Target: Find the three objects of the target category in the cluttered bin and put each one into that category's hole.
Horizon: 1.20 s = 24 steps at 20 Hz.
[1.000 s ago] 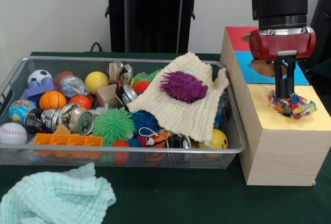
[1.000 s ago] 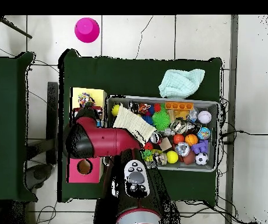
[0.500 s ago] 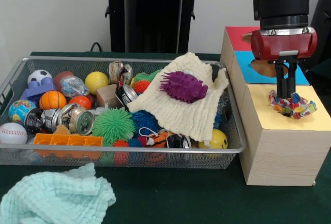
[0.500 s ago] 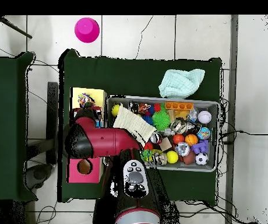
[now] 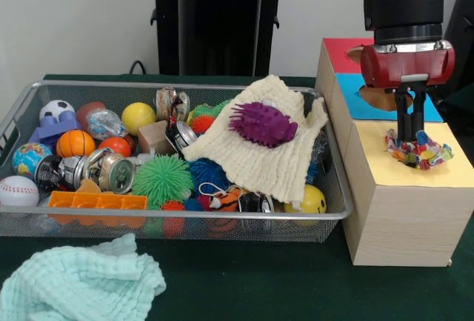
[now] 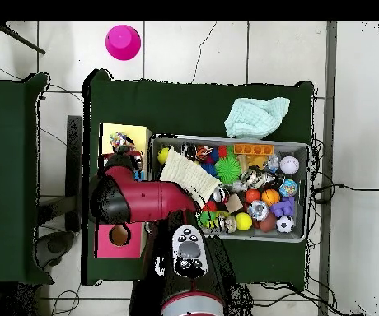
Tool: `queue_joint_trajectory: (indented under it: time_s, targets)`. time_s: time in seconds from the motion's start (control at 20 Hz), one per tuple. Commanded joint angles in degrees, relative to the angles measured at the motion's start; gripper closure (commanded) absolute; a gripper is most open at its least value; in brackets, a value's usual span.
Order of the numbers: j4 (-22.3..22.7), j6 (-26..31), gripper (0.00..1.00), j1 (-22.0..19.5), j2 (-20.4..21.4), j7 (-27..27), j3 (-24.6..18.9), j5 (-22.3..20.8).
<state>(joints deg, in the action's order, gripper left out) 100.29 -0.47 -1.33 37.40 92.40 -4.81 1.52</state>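
Observation:
My gripper (image 5: 409, 137) hangs over the yellow-topped box (image 5: 455, 171) at the right. Its narrow-set fingers are shut on the top of a plastic wad (image 5: 419, 150) of clear film with multicoloured bits. The wad rests on the yellow top and hides the hole. In the overhead view the wad (image 6: 123, 140) lies on the yellow top just past my red arm (image 6: 139, 200), which covers the gripper. Another clear wad (image 5: 104, 122) lies at the back left of the wire bin (image 5: 178, 216). More clear film shows at the bin's right edge, beside the cream cloth.
The bin holds balls, crushed cans (image 5: 115, 173), spiky rubber balls and a cream cloth (image 5: 259, 159) with a purple spiky ball (image 5: 261, 123) on it. Blue-topped (image 5: 354, 102) and red-topped (image 5: 342, 50) boxes stand behind the yellow one. A mint cloth (image 5: 78, 282) lies in front of the bin.
My gripper has shifted slightly to the right over the yellow box. The wad stays in about the same place on the yellow top.

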Motion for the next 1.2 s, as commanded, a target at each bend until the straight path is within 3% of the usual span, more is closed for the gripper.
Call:
queue_joint_trajectory:
  time_s: [0.05,0.5,0.95,1.2]
  targets:
    - [-2.0,-1.0,1.0,1.4,-3.6,8.9,-0.4,-0.3]
    - [-7.5,-11.3,1.0,4.4,-12.3,9.3,2.1,0.2]
    - [-10.8,-17.5,1.0,3.7,-17.3,9.1,1.0,-0.6]
    - [-10.7,-16.8,1.0,3.5,-17.3,8.6,1.1,-0.7]
